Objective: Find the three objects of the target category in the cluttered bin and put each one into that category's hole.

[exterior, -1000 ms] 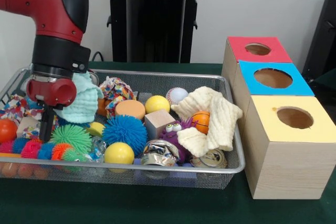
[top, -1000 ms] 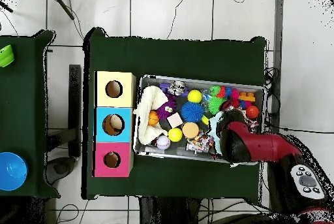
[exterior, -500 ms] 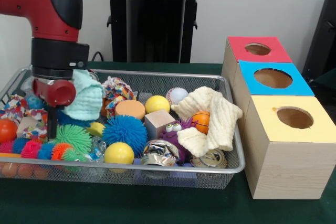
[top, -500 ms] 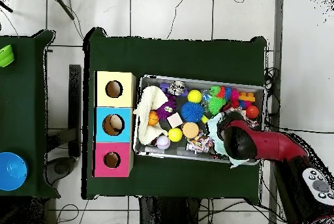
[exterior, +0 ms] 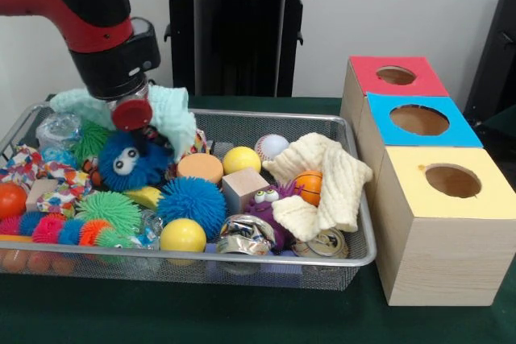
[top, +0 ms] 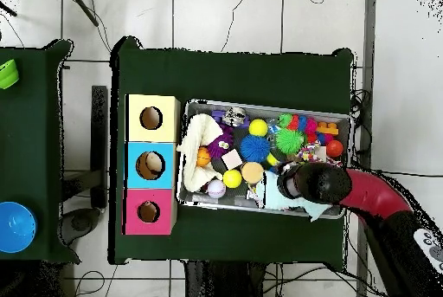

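The red and black arm's gripper [exterior: 133,118] hangs over the far left end of the silver wire-mesh bin [exterior: 355,257], with a pale mint, waffle-textured cloth [exterior: 173,114] behind it. I cannot make out its tips by the folds, so I cannot tell whether or not it is clamped on the cloth, or whether there is any piece in hand. The cloth lies on the clutter, well apart from the three wooden boxes with the red-topped hole [exterior: 396,75], blue-topped hole [exterior: 419,120] and yellow-topped hole [exterior: 452,180].

The main risk is the cloth catching on the gripper, or sliding off if it is held, being limp and loosely spread. Its trailing edge touches the fuzzy blue googly-eyed toy [exterior: 125,163] and could snag the fur. A floppy cloth may also bunch on a hole's rim rather than drop through. The cream waffle towel [exterior: 330,175] lies crumpled at the bin's other end
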`<act>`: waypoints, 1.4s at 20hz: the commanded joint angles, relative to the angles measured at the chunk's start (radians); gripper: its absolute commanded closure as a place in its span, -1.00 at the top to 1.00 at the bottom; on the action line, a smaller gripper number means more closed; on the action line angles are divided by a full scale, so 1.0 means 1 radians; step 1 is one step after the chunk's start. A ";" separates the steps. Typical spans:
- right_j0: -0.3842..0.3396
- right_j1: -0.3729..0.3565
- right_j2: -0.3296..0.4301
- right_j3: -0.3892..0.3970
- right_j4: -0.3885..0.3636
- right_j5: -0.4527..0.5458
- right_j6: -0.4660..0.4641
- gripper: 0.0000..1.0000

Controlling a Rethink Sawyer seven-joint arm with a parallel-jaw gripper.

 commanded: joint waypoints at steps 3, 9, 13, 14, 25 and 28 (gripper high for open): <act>0.014 -0.036 0.126 0.150 0.094 0.163 -0.186 -1.00; 0.007 -0.001 0.117 0.102 0.072 0.158 -0.202 -1.00; 0.005 0.015 0.113 0.078 0.063 0.162 -0.206 -1.00; 0.005 0.014 0.112 0.077 0.062 0.162 -0.205 -1.00; 0.149 -0.203 -0.102 -0.008 -0.287 -0.013 -0.102 -1.00; 0.138 -0.243 -0.105 -0.018 -0.331 0.012 -0.157 -1.00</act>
